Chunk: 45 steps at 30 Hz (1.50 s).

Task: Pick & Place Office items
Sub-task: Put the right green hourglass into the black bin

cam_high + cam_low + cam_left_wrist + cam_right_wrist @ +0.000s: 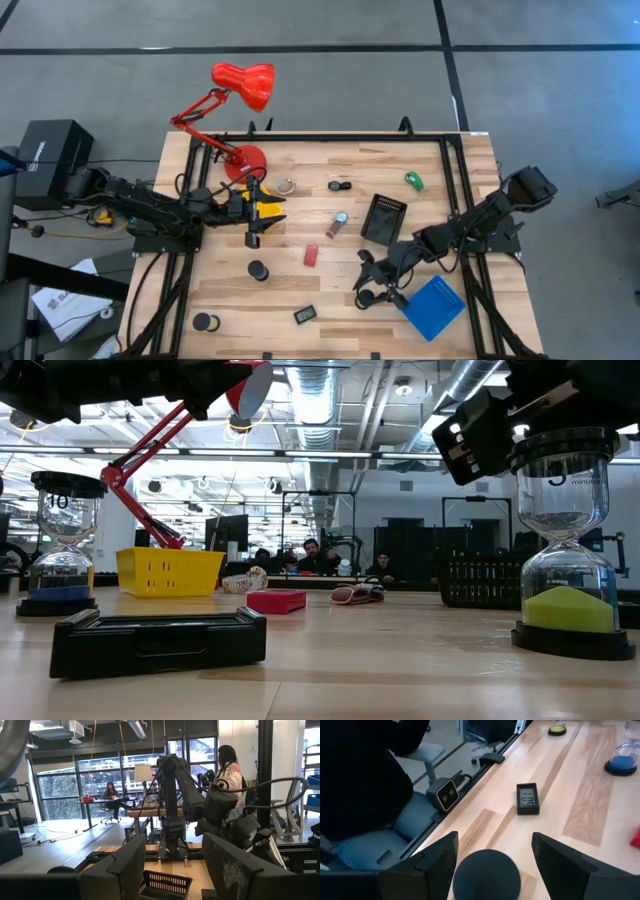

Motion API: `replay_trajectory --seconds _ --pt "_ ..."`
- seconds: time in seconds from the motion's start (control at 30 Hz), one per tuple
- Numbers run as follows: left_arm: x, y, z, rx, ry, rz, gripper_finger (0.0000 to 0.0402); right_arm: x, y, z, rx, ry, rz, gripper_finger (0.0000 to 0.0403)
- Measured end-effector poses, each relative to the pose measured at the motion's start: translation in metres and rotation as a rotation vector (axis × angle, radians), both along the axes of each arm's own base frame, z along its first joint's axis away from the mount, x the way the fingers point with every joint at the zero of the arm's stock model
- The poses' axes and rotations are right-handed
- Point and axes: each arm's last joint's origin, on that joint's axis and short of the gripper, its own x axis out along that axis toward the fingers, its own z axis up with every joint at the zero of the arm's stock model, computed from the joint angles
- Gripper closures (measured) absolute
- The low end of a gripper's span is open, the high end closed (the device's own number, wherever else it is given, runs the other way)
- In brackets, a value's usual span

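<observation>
Small office items lie scattered on the wooden table (pixel 330 150): a red block (pixel 311 255), a little black clock (pixel 305 314), a green piece (pixel 414 180), silvery bits (pixel 286 186) and black-capped hourglasses (pixel 259 270). My right gripper (pixel 368 292) is open and low over the table. Its fingers stand on either side of the black top cap (pixel 486 872) of a yellow-green hourglass (pixel 565 560), which stands upright on its base. My left gripper (pixel 256 214) is open and raised above the yellow tray (pixel 268 209), pointing toward the table's right. My right gripper comes level from the table's right with one finger (pixel 437 857) on each side of the hourglass's top cap. There is a gap at one finger, and I cannot tell whether the other touches the cap.
A red desk lamp (pixel 240 85) stands at the far left. The black tray (pixel 383 218) sits mid-right, and the blue tray (pixel 435 308) lies near my right gripper by the near edge. A blue-sand hourglass (pixel 60 550) stands left. People sit beyond the table.
</observation>
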Motion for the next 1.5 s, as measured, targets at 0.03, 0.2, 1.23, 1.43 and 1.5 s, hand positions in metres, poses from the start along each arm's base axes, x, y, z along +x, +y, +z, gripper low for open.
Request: replay_trajectory --seconds 0.03,0.2,1.23,1.43,1.5 --pt "0.0 0.0 0.0 0.0 0.0 0.0 0.0211 0.0 0.002 -0.002 -0.004 0.008 0.005 0.0158" --pt "0.0 0.0 0.0 0.0 0.0 0.0 0.0211 -0.003 0.01 -0.007 -0.025 0.005 0.026 0.0158" --pt "0.0 0.0 0.0 0.0 0.001 0.0 0.0211 0.0 0.013 -0.005 -0.132 0.084 0.019 0.0158" --pt "0.0 0.0 0.0 0.0 0.001 0.0 0.0211 -0.001 0.012 -0.007 -0.144 0.096 0.019 0.0158" --pt "0.0 0.0 0.0 0.0 0.001 -0.001 0.0211 0.0 0.01 -0.007 -0.144 0.095 0.015 0.0158"
